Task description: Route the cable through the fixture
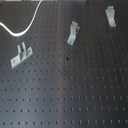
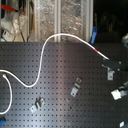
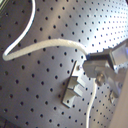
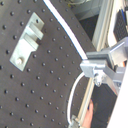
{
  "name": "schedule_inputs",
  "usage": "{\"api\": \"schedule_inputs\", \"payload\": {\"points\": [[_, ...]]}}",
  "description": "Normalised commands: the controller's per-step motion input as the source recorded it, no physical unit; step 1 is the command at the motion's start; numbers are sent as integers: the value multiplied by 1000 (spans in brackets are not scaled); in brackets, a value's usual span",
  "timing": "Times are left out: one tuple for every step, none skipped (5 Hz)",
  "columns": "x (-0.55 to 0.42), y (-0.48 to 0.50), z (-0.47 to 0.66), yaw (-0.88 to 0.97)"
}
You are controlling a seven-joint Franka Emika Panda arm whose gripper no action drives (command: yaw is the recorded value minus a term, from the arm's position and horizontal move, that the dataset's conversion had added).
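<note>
The white cable (image 2: pixel 47 45) runs from the second exterior view's left edge, loops up over the black perforated board and reaches my gripper (image 2: pixel 111 66) near the second exterior view's right edge. A red mark sits on the cable just before the gripper. In both wrist views my gripper (image 3: pixel 98 67) (image 4: pixel 98 70) is shut on the cable (image 3: pixel 50 46) (image 4: pixel 67 32), and the cable runs on below it. A metal bracket (image 3: pixel 73 90) (image 4: pixel 27 40) stands on the board close beside the gripper. The first exterior view shows only a cable loop (image 1: pixel 22 29), not the gripper.
Three metal brackets stand on the board in the first exterior view (image 1: pixel 21 54) (image 1: pixel 73 32) (image 1: pixel 110 15). The second exterior view shows brackets (image 2: pixel 76 86) (image 2: pixel 37 105) and a pale piece (image 2: pixel 118 93) at its right. Clutter and foil lie behind the board (image 2: pixel 60 15).
</note>
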Motion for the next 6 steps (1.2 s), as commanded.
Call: {"api": "schedule_inputs", "payload": {"points": [[-55, 14, 0, 0], [-404, 230, 220, -49], [-617, 245, 332, -91], [-541, 139, 388, -600], [-508, 45, 317, -660], [-352, -7, 367, -588]]}}
